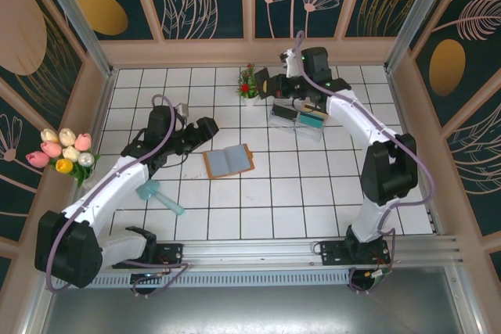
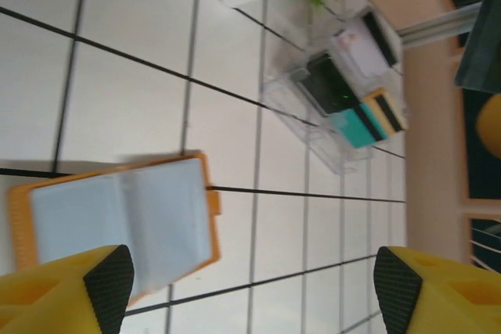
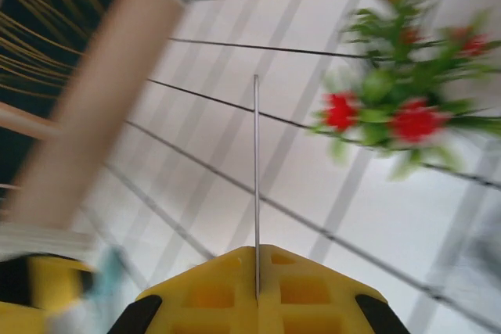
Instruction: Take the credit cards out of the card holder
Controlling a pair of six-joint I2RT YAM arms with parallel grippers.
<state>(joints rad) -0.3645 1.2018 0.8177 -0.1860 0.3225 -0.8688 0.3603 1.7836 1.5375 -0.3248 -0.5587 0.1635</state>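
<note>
Since the holder (image 1: 228,160) lies open on the tiles just ahead of the left pincer (image 1: 208,127) and well apart from the right pincer (image 1: 264,84), the left arm is the nearer one for the coming reach. In the left wrist view the left pincer (image 2: 250,279) stands wide open and empty. The holder (image 2: 117,217) sits off toward the finger (image 2: 109,279) at the view's left, partly under it and not centred in the gap. Its long axis runs roughly along the line from finger to finger, with the spine fold crossing that line. The pockets show pale grey-blue; whether any card is in them I cannot tell. One teal card (image 2: 356,127) lies in the tray (image 2: 313,145), far ahead of this pincer, just beside an orange-tan card (image 2: 385,113). The right pincer (image 3: 256,252) is closed, near the plant (image 3: 399,107). A thin strip (image 3: 256,154) sticks straight out between its tips, perhaps a card edge-on, though that is unsure. By my judgement, the left pincer needs to shift over a pocket before closing.
</note>
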